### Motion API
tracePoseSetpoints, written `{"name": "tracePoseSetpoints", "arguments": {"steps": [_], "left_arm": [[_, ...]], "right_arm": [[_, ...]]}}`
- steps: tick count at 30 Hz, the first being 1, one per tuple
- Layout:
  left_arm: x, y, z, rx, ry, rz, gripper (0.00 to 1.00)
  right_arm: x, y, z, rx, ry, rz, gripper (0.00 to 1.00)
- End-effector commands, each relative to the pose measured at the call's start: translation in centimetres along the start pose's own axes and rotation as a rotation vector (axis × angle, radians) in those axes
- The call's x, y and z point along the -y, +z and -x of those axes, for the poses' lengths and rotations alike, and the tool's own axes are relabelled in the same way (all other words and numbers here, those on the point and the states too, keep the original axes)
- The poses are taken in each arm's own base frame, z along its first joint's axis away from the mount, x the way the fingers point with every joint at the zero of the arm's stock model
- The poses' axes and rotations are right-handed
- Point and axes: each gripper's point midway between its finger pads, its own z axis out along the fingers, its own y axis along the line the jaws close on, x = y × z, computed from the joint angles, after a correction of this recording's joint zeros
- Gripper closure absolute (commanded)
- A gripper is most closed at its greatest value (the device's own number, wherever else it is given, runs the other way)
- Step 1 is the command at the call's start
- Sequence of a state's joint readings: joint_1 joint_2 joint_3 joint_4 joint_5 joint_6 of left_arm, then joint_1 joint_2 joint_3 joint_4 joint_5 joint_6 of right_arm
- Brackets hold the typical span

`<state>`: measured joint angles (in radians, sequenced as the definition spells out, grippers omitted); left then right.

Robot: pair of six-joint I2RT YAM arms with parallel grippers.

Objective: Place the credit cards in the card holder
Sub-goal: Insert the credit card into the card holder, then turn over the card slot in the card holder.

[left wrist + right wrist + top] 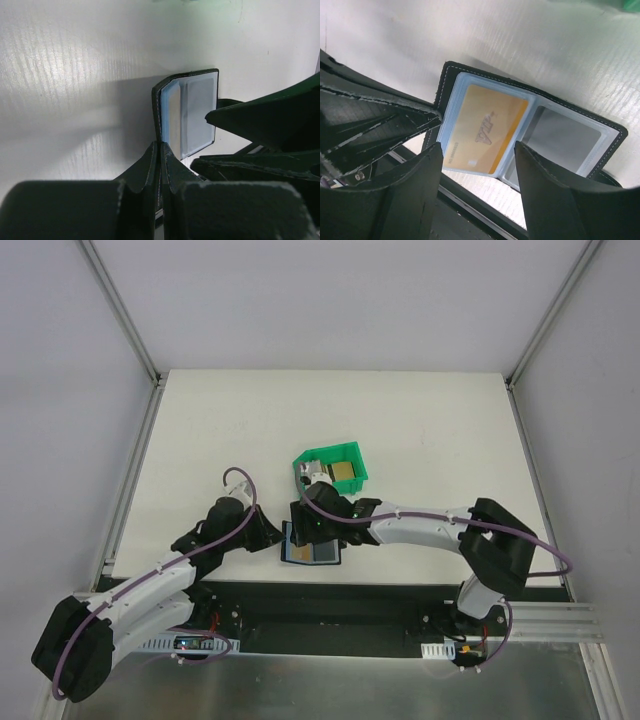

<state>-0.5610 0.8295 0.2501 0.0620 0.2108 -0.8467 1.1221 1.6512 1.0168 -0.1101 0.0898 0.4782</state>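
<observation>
While arms hide much of the card holder (310, 554) from above, it lies open at the bench's (250, 420) near edge, gold credit card (487, 127) in one pocket, right end effector (477, 146) spread over it, left end effector (161, 150) pinching its raised flap, bench stretching wide beyond.

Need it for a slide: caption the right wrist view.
Right gripper open over the unfolded card holder, gold card inside.

No legible txt anywhere except "VIP".
On gold card (485, 127) in card holder (565, 141): large "VIP" + tiny print along one edge, too small/blurred to read.
</observation>
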Motion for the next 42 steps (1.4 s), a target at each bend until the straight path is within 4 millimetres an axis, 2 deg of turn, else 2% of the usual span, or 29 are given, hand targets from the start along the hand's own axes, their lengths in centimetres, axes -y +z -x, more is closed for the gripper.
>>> {"name": "tracePoseSetpoints", "arguments": {"steps": [1, 16, 21, 33, 42], "left_arm": [[1.9, -0.6, 1.1, 0.023, 0.025, -0.059, 1.0], [2.5, -0.7, 1.3, 0.019, 0.033, -0.075, 1.0], [2.5, -0.7, 1.3, 0.02, 0.037, -0.076, 1.0], [2.3, -0.7, 1.2, 0.021, 0.035, -0.072, 1.0], [2.1, -0.6, 1.1, 0.016, 0.035, -0.069, 1.0]], "right_arm": [[-0.9, 0.3, 0.1, -0.018, -0.006, 0.005, 0.38], [-1.2, 1.1, -0.2, -0.044, -0.008, 0.004, 0.34], [-0.1, 1.4, -0.8, -0.074, -0.017, -0.062, 0.34], [1.3, -0.2, -0.1, -0.043, -0.053, -0.149, 0.41], [2.4, -1.4, 0.1, -0.031, -0.079, -0.226, 0.41]]}}
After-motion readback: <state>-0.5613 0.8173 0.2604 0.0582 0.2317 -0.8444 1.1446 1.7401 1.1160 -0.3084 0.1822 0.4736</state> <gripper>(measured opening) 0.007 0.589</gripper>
